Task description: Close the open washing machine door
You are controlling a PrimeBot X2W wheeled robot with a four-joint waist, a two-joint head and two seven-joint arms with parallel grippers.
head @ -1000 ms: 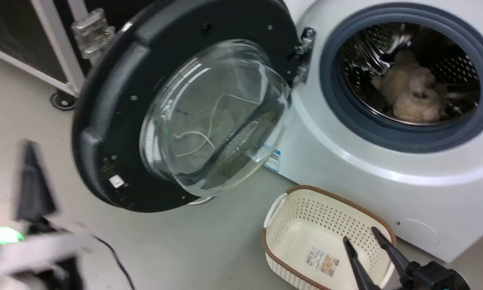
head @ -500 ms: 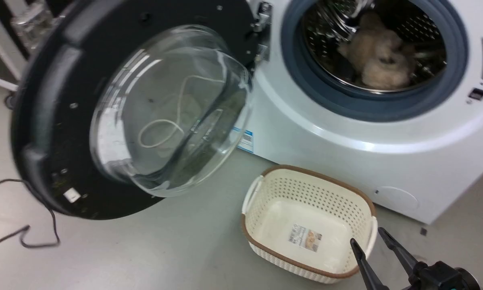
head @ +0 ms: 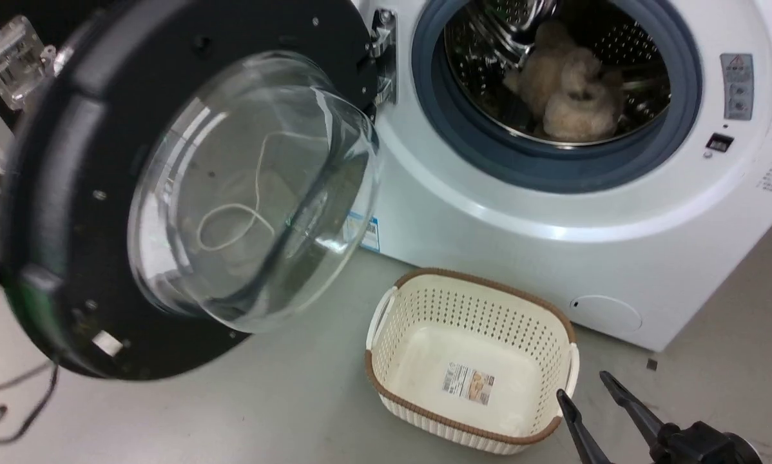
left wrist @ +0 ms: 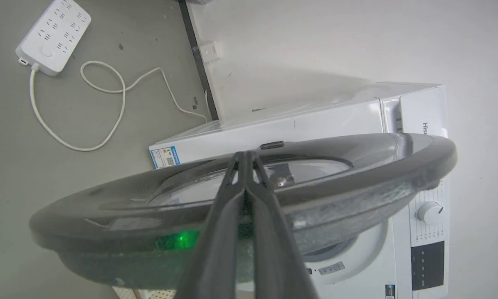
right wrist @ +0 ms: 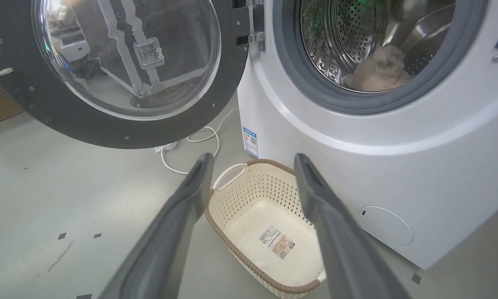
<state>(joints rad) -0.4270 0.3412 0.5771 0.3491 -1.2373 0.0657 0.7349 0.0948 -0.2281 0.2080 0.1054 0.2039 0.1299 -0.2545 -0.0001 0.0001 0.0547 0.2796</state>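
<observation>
The washing machine door [head: 70, 193] stands wide open, a black ring around a bulging clear glass bowl [head: 250, 193], hung on a metal hinge [head: 383, 58] left of the grey-ringed drum opening [head: 676, 129]. In the left wrist view the door [left wrist: 357, 158] shows edge-on from its outer side. My left gripper [left wrist: 245, 155] is shut with nothing in it, its tips at the door's outer face. My right gripper [head: 582, 385] hangs open, low at the right near the basket; in its own view the right gripper [right wrist: 251, 160] points toward the machine's front.
A cream perforated basket [head: 424, 309] sits empty on the floor before the white machine [head: 521, 258]. A beige plush thing [head: 566, 90] lies in the drum. A white power strip [left wrist: 53, 35] and cord lie on the floor behind the door. Dark cables [head: 12, 386] trail at the lower left.
The head camera has turned, shifting the whole picture left and slightly up. My left arm has moved to the left edge of the head view. The door's angle to the machine looks about the same.
</observation>
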